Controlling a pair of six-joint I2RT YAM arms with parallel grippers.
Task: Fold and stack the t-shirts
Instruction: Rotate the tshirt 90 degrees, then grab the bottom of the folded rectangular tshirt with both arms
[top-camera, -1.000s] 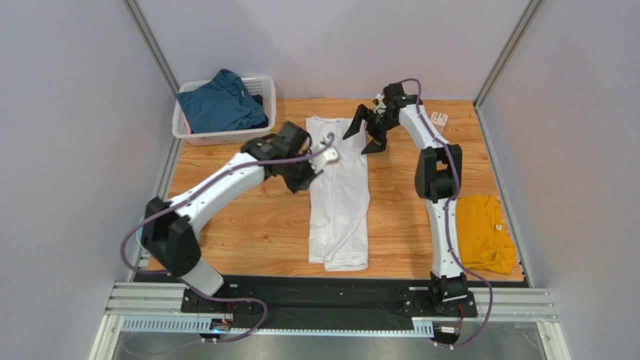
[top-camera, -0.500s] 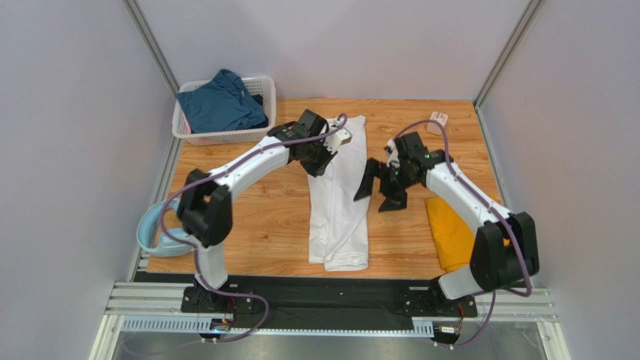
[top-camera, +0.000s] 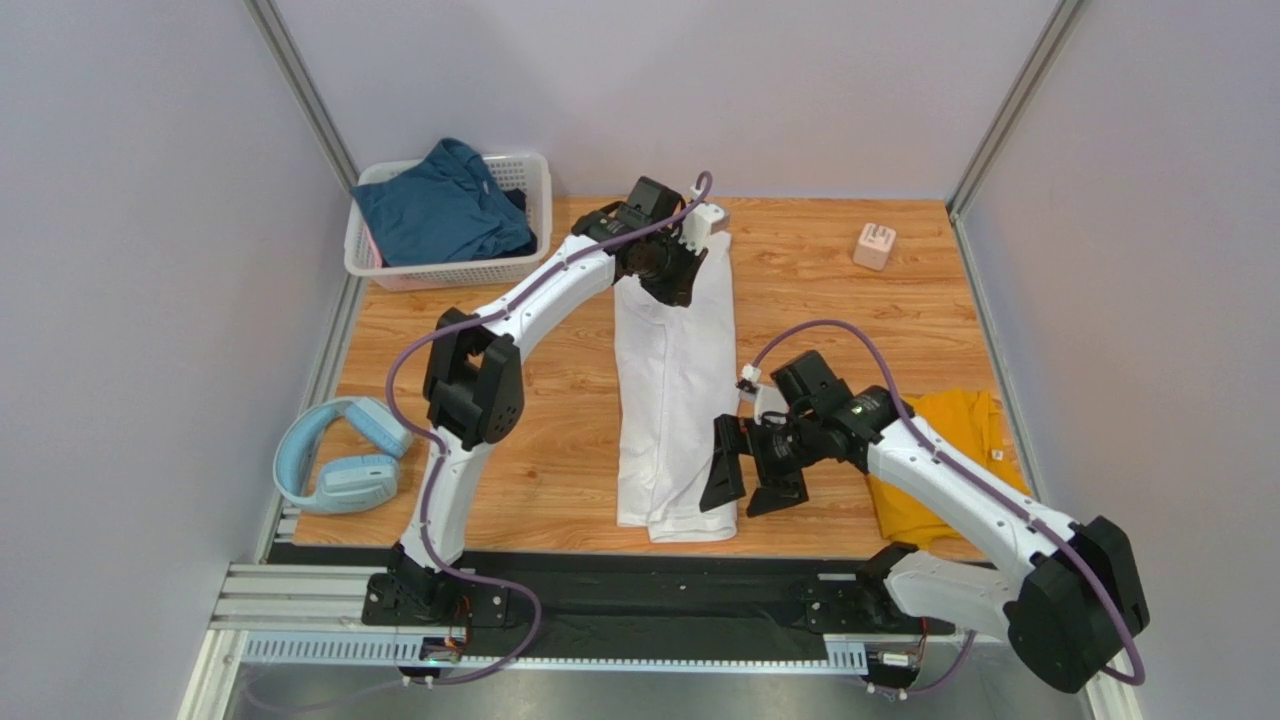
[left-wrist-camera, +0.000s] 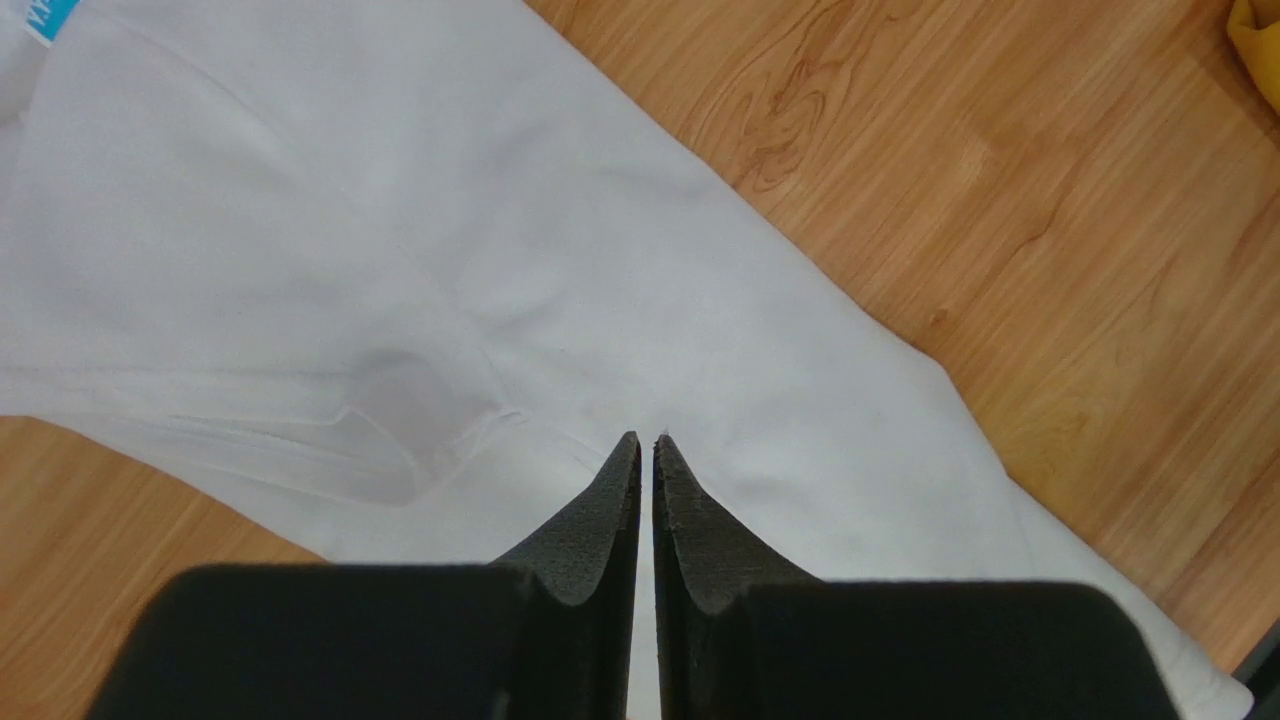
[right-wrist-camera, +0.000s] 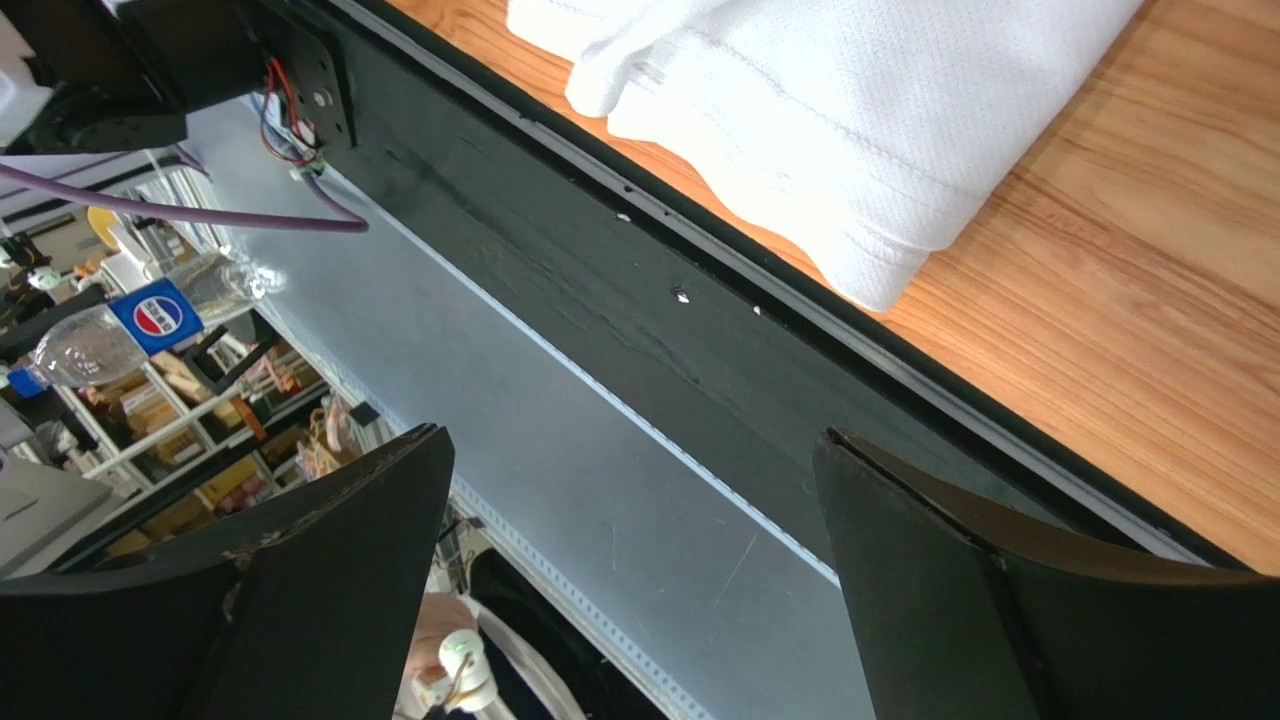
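A white t-shirt (top-camera: 676, 405) lies folded into a long strip down the middle of the table, its blue neck label (left-wrist-camera: 53, 18) at the far end. My left gripper (top-camera: 684, 282) hovers over that far end, its jaws almost touching with nothing seen between them (left-wrist-camera: 648, 440). My right gripper (top-camera: 751, 477) stands wide open beside the shirt's near hem (right-wrist-camera: 872, 120), pointing over the table's front edge (right-wrist-camera: 631, 438). A mustard-yellow t-shirt (top-camera: 962, 450) lies folded at the right, partly under the right arm. A dark teal t-shirt (top-camera: 443, 210) sits in the basket.
The white lattice basket (top-camera: 451, 275) stands at the back left corner. Pale-blue headphones (top-camera: 338, 458) lie at the left edge near the front. A small pale cube (top-camera: 875, 245) sits at the back right. A black rail (top-camera: 646, 578) runs along the table's front edge.
The left gripper travelled from the shirt's left side up to its collar end and closed further. The right arm swung from the far end down to the near hem, staying open.
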